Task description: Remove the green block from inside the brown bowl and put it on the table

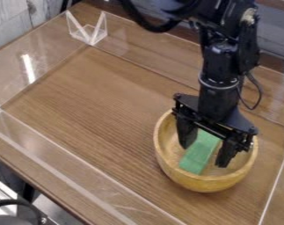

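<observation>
The brown bowl (180,176) sits on the table (97,105) at the lower right. Inside it lies the green block (198,158), a flat bright green bar leaning along the bowl's inner slope. My gripper (208,147) points straight down into the bowl and is open. Its black fingers (185,137) stand on either side of the block's upper part. Whether they touch the block I cannot tell. The black arm rises from the gripper toward the top of the view.
Clear acrylic walls (61,167) run along the table's edges. A small clear stand (86,28) is at the back left. Bare wood lies left of and behind the bowl.
</observation>
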`<action>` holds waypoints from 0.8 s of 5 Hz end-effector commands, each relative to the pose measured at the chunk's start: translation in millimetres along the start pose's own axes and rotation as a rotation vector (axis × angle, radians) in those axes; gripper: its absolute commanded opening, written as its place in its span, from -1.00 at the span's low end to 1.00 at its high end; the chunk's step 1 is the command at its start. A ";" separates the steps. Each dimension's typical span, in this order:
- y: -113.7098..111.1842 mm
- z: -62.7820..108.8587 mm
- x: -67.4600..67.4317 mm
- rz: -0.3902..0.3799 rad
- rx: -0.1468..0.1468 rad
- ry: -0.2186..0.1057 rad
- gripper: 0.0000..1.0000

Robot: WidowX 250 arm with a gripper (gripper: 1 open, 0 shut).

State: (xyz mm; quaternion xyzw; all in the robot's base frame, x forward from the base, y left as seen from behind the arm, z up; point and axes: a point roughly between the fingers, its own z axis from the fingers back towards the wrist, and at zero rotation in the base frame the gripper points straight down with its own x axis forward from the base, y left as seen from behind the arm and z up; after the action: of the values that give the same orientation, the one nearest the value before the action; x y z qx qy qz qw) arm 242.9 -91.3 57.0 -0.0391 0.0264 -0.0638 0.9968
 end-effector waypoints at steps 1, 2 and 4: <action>-0.1 10.7 5.9 0.000 -0.018 -0.050 1.00; 0.7 9.6 6.6 -0.001 -0.025 -0.052 1.00; 2.6 7.9 7.8 -0.002 -0.038 -0.056 1.00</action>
State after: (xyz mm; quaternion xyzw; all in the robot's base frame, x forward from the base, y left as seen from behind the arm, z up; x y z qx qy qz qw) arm 246.5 -89.1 55.4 -0.0550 0.0165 -0.0654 0.9962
